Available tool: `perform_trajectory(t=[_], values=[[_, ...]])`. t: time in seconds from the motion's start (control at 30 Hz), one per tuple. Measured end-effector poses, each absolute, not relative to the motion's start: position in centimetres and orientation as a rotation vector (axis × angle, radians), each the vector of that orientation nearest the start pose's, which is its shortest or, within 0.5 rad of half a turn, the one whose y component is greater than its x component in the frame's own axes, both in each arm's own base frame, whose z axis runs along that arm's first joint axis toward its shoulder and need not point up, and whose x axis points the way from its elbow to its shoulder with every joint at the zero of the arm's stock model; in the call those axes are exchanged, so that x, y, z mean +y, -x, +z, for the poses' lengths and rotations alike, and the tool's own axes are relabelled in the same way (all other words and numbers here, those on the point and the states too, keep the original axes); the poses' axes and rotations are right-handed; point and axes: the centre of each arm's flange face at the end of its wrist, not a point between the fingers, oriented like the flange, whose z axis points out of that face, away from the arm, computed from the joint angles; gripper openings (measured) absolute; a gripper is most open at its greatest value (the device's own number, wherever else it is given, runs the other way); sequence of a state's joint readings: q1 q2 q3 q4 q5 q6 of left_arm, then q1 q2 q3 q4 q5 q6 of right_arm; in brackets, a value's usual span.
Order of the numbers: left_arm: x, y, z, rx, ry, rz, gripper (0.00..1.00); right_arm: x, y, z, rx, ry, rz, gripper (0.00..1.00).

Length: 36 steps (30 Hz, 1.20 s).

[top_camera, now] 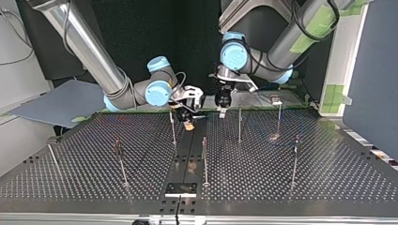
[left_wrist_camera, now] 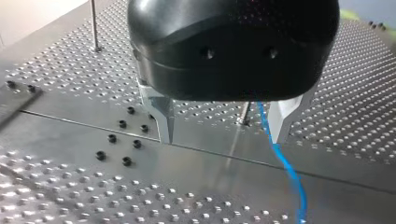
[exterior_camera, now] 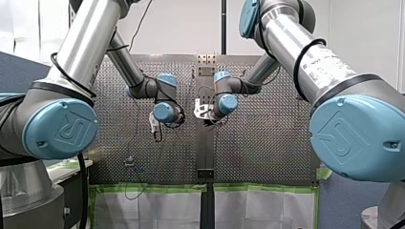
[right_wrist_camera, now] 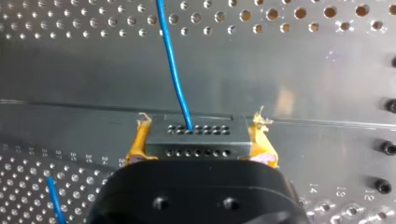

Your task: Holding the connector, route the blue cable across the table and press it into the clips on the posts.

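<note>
Closest to our right wrist camera, our right gripper [right_wrist_camera: 198,137] is clamped on the connector [right_wrist_camera: 198,145], a small grey metal block with rows of holes. Frayed yellow pads [right_wrist_camera: 136,142] squeeze it from both sides. From one hole in its face the blue cable [right_wrist_camera: 173,70] runs straight ahead, away from the gripper, over the perforated table [right_wrist_camera: 303,56]. Another short stretch of blue shows beside the gripper's black body.

Our left gripper [left_wrist_camera: 224,130] is spread wide and holds nothing. Its two metal fingers [left_wrist_camera: 163,121] hang over the table's plain centre strip [left_wrist_camera: 70,135]. The cable passes between them, close beside one finger, and we cannot tell whether it touches. Just behind that finger stands the foot of one of the thin posts [left_wrist_camera: 243,114].

Seen from across the table, both grippers hang near each other at its far edge, by the centre strip, our right one low beside a post. More slim posts stand upright over the plate, well apart. Whether the cable sits in any of the clips, we cannot tell.
</note>
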<state>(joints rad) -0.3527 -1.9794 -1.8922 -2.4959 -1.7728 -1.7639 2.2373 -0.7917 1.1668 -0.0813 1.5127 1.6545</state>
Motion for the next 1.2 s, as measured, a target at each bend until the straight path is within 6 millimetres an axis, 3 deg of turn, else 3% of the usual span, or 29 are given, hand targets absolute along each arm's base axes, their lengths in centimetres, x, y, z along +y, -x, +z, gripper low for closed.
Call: perform_trajectory(t=[0.33,0.67,0.97,1.17,1.2], values=[[-29.6,-48.9,14.7,1.699,0.033,-0.22,1.0,-48.9,-55.9,20.3,1.338,2.612,-2.052,0.0],[-29.9,-51.7,16.0,1.673,0.054,-0.216,1.0,-48.8,-56.0,20.4,1.334,2.611,-2.055,0.0],[-30.5,-52.3,13.9,1.733,0.023,-0.184,1.0,-48.8,-56.0,20.7,1.333,2.608,-2.061,0.0],[-30.7,-52.2,13.6,1.733,0.01,-0.177,1.0,-48.8,-55.9,20.9,1.331,2.606,-2.065,0.0],[-30.8,-52.2,13.7,1.73,0.008,-0.177,0.82,-48.8,-56.0,20.9,1.33,2.606,-2.065,0.0]])
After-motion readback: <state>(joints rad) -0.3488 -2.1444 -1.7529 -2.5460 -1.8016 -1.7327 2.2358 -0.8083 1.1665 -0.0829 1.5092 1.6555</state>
